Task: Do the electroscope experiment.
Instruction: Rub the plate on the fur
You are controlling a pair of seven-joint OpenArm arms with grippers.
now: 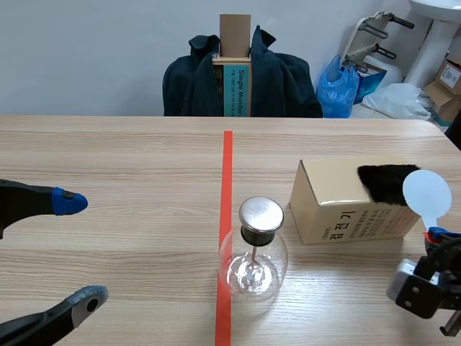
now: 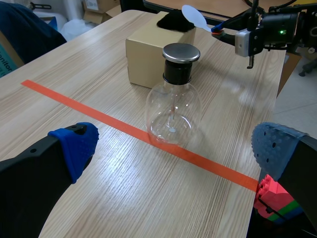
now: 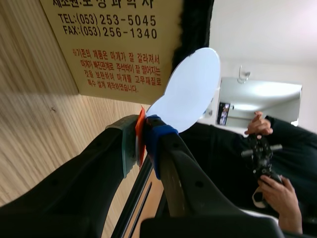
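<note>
Right fingers (image 3: 159,141) tight on white paddle (image 3: 193,89); left fingers (image 2: 74,144) wide apart.

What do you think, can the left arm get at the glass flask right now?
Probably yes. The left gripper is open and empty, and only bare table and tape lie between it and the flask.

Light wood-grain table (image 1: 108,151), orange-red tape line (image 1: 227,166) running down its middle, glass flask electroscope (image 1: 253,252) upright on that line (metal cap on top), cardboard box (image 1: 346,205) near it.
</note>
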